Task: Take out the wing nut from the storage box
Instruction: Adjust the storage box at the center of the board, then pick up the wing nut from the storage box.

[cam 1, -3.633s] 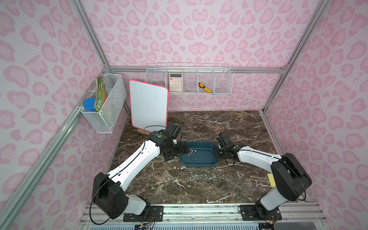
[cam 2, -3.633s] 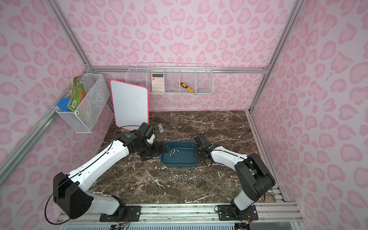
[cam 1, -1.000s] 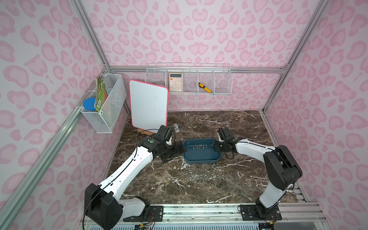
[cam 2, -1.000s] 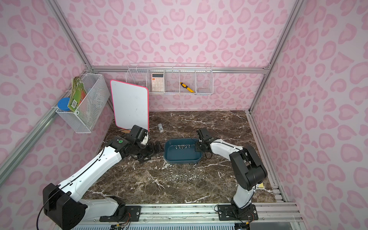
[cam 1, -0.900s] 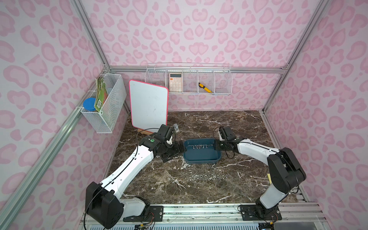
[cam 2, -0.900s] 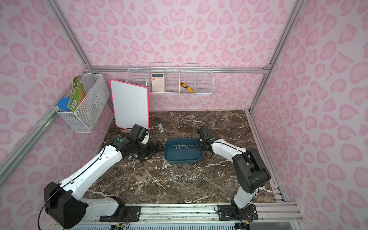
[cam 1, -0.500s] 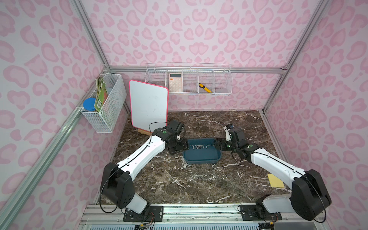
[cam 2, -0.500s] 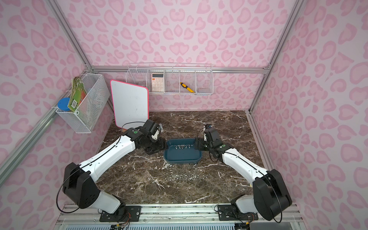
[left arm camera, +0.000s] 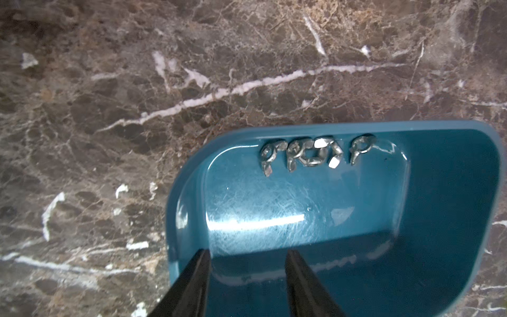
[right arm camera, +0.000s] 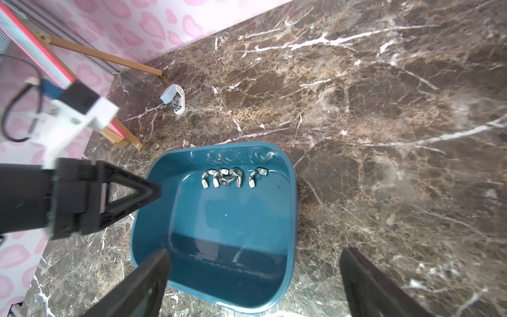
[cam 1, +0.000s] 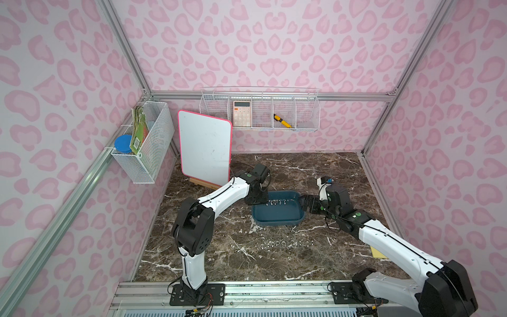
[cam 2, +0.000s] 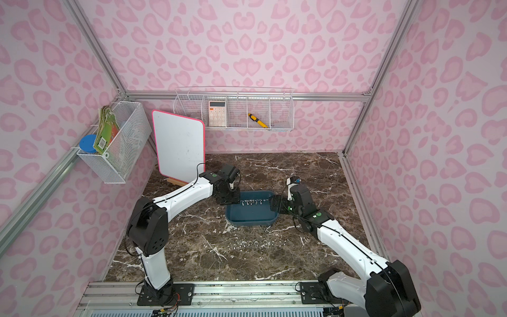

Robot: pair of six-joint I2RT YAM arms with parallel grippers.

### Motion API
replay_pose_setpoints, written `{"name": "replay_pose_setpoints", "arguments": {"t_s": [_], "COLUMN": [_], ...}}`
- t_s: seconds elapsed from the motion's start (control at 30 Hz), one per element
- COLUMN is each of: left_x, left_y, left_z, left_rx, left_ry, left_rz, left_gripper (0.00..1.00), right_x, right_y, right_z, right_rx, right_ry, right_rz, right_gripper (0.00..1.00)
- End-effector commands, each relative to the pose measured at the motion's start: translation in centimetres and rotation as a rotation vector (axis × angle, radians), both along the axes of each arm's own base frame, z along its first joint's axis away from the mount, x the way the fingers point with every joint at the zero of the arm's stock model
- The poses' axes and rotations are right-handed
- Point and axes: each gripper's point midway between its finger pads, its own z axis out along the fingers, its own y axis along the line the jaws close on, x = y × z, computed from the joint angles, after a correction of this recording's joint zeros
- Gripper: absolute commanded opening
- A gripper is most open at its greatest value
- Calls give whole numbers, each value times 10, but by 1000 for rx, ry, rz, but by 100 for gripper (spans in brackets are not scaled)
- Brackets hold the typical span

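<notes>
1. Left wrist view: the left claw (left arm camera: 247,254) is partly open and empty, its tips over one end of the box (left arm camera: 411,208).
2. The wing nuts (left arm camera: 312,157) lie clustered inside, against one long wall.
3. The right claw (right arm camera: 255,255) gapes wide and empty at the other end.
4. The box sits mid-desk (cam 1: 274,263).

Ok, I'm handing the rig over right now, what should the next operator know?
Left claw: part open, empty, over the left end of the box.
Right claw: wide open, empty, at its right end.
Wing nuts: a row inside, along the far wall.
Done: a row of small metal pieces on the table in front, likely nuts already out.
To do: grab the next nut.
</notes>
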Motion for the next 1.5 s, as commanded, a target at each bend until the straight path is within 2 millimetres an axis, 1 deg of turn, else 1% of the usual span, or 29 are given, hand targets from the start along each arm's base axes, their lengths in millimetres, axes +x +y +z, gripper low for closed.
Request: {"name": "replay_pose_setpoints", "arguments": {"t_s": [0.0, 0.03, 0.07, 0.1, 0.4, 0.57, 0.83, 1.07, 1.2, 1.37, 1.47], "left_x": [14, 15, 17, 18, 33, 35, 33, 35, 37, 38, 38], "left_y": [-8, -9, -11, -14, -20, -21, -20, -19, -21, -23, -26], "left_z": [-1, -3, -5, -7, -29, -39, -54, -60, -63, -64, -63], "left_rx": [-5, -9, -13, -14, 8, 23, 43, 66, 66, 62, 60], "left_ry": [-54, -55, -62, -69, -113, -112, -86, -87, -89, -89, -93], "left_rz": [-33, -36, -41, -47, -51, -54, -69, -65, -67, -70, -72], "left_gripper": [48, 47, 44, 43, 41, 40, 38, 38, 37, 32, 32], "right_x": [1, 0, 0, 0, 0, 0, 2, 2, 2, 2, 1], "right_y": [-4, -5, -7, -8, -10, -10, -9, -10, -10, -9, -8], "right_z": [5, 6, 6, 6, 5, 5, 0, -1, -1, -2, -4], "right_rx": [5, 5, 6, 7, 4, 0, -1, 0, 2, 5, 6], "right_ry": [-22, -24, -30, -35, -31, -28, -13, -8, -6, 0, 6], "right_rz": [-25, -29, -36, -42, -51, -51, -51, -55, -58, -56, -52], "right_gripper": [98, 98, 98, 98, 98, 98, 98, 98, 98, 98, 99]}}
